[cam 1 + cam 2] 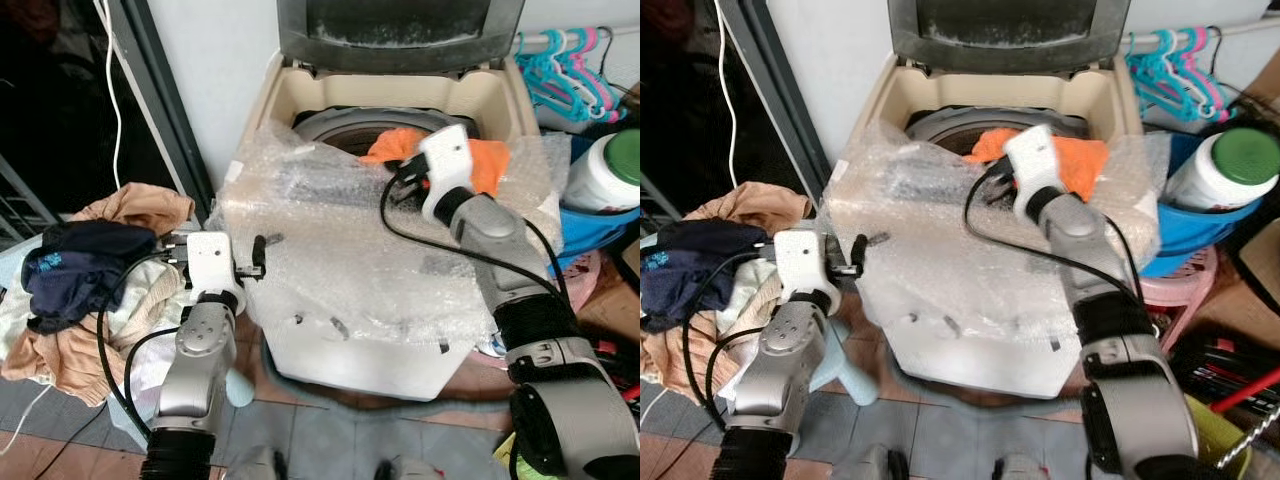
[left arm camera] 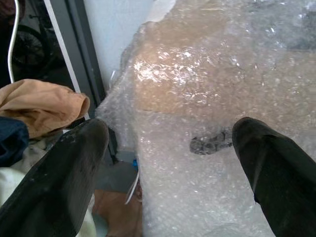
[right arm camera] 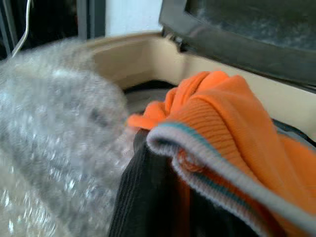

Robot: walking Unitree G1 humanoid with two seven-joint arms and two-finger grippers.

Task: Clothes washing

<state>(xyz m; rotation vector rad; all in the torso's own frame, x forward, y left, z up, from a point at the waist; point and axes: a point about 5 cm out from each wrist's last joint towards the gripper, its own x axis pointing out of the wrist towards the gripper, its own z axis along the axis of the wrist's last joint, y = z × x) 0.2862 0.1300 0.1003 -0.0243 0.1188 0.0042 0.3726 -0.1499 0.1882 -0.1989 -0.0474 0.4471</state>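
Right hand (image 1: 400, 178) gripping orange garment (image 1: 487, 163), seemingly over washer (image 1: 350, 330)

Two silver-grey metallic arms, rounded joint housings, each narrowing into a black ribbed cuff lower down. Each wrist carries a white, boxy, round-cornered module; the right one shows a small dark dot on its top face. Left gripper (image 1: 262, 255): black hardware projecting from the white block. Left fingers (image 2: 59, 182), seen from the wrist, are long, thick, matte black, blunt at the tips, with a scuffed, dusty surface. Right gripper (image 1: 400, 178): black parts at the front of its white module. Black cables loop loosely from both wrists back along the forearms.
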